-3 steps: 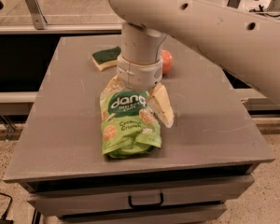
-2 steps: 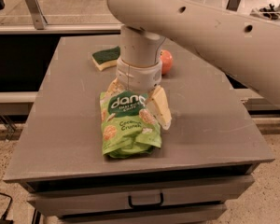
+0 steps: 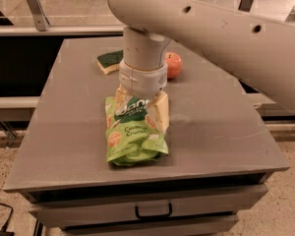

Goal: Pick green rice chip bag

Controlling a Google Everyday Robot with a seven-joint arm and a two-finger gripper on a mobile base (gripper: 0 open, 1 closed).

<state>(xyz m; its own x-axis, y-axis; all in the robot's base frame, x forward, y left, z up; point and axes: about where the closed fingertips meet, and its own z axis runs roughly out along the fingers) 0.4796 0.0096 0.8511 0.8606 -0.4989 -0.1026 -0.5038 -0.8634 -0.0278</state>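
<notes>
The green rice chip bag [image 3: 135, 136] lies flat on the grey table [image 3: 216, 117], its dark-green top end pointing away from me. My gripper [image 3: 140, 107] hangs straight down from the white arm over the bag's top end. Its two cream fingers [image 3: 160, 111] stand spread, one at each side of the bag's top, down at the level of the bag. The bag's top edge is hidden under the wrist.
A green-and-yellow sponge [image 3: 109, 61] lies at the back of the table, left of the arm. A red-orange apple [image 3: 173, 64] sits just right of the wrist. A drawer with a handle [image 3: 153, 213] is below the table's front edge.
The gripper has shifted left and come down over the bag's top end. The right finger, which stood beside the bag, is now against its edge. The bag has not moved.
</notes>
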